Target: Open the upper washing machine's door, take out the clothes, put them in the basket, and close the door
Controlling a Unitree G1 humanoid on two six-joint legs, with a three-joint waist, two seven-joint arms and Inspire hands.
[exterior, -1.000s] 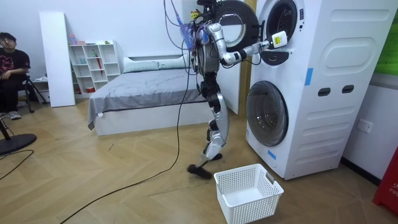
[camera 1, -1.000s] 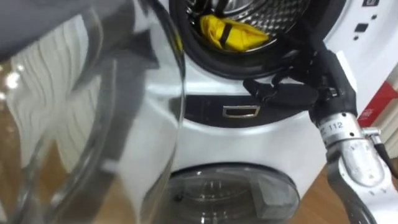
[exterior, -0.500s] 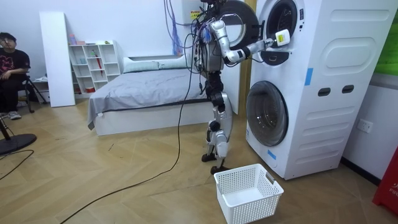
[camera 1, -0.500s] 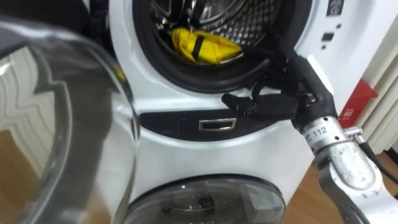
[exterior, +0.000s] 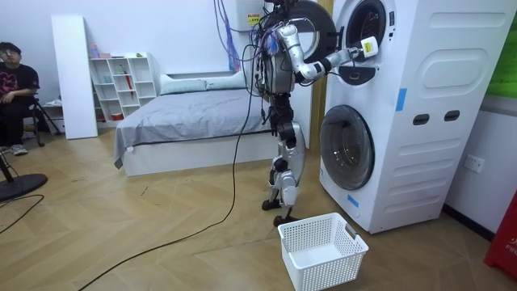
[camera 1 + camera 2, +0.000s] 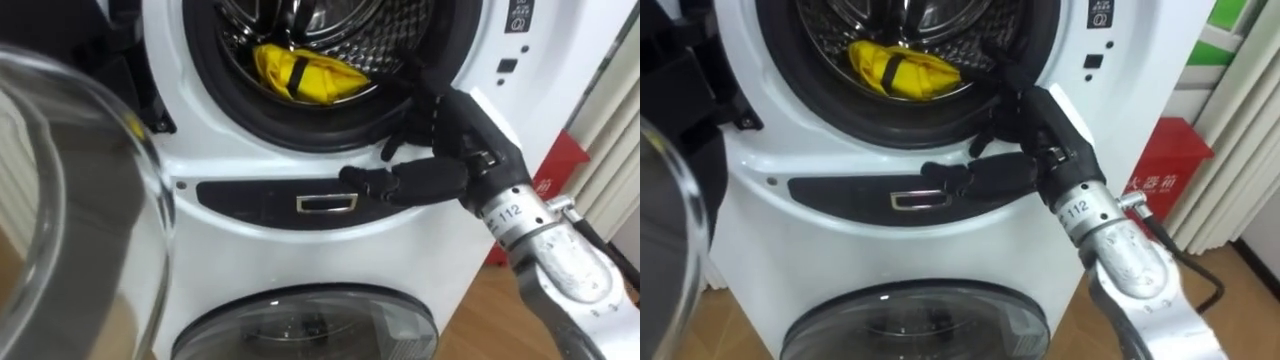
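Note:
A yellow garment with a dark strap across it lies inside the upper washing machine's drum, also seen as the yellow garment in the right eye view. My right hand hovers at the lower right of the drum's rubber rim, open, fingers relaxed and the thumb stretched left over the dark panel. It holds nothing and is apart from the garment. The room view has me standing upright close before the stacked machines, right hand raised to the upper drum.
The upper machine's open glass door fills the left. The lower machine's shut round door sits below. A red box stands right of the machines. A white laundry basket rests on the floor by my feet. A person sits far off.
I have stepped up to the machines, so the whole picture shifted and the drum sits more centred. My right hand stayed at about the same height by the drum's rim.

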